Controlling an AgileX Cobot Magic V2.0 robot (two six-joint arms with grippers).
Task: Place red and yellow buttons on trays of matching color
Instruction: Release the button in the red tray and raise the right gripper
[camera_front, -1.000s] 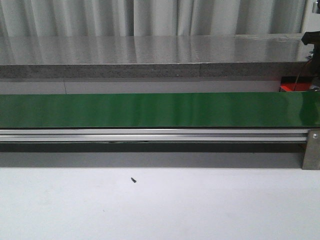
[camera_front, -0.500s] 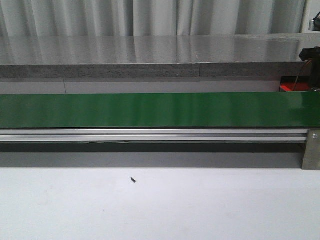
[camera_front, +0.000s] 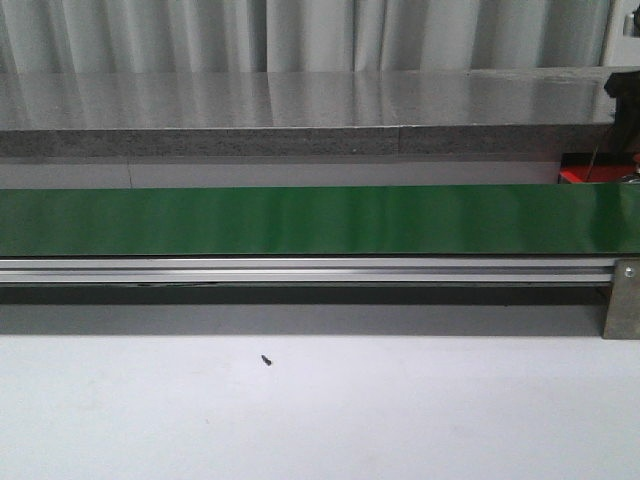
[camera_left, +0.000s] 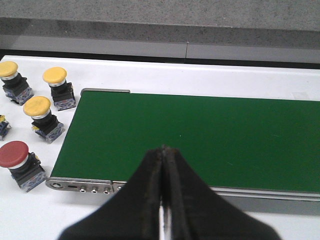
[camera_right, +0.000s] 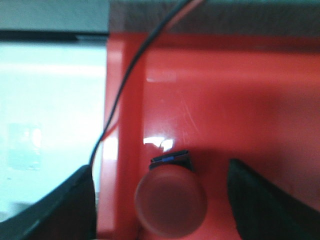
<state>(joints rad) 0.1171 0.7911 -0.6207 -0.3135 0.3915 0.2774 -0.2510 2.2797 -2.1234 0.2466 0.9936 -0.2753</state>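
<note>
A red mushroom-head push button (camera_right: 170, 200) with a dark, blue-edged base is seen lying inside the glossy red plastic tray (camera_right: 240, 100), near the tray's wall, between the spread fingers of the right gripper (camera_right: 162, 200); the jaws are held wide and nothing is gripped, so the button is judged to be already set down. A thin black-and-red cable (camera_right: 127, 75) is draped over the tray edge. The step in hand is taken to be the release of a red button; next, a withdrawal clear of tray and cable would be called for, then a fresh pick. The left gripper (camera_left: 162, 150) is pressed closed and empty, poised above the green conveyor belt (camera_left: 200, 135). Beside the belt's end, on the white tabletop (camera_left: 200, 77), three yellow-capped buttons (camera_left: 54, 76) (camera_left: 36, 106) (camera_left: 7, 69) and one red-capped button (camera_left: 13, 154) are left unsorted; the yellow tray is not visible. In the front view, the belt (camera_front: 300, 220) is carried on an aluminium rail (camera_front: 300, 268), with a grey speckled counter (camera_front: 300, 110) and pale curtains (camera_front: 300, 35) behind. A small dark speck (camera_front: 267, 359) is noted on the table.
</note>
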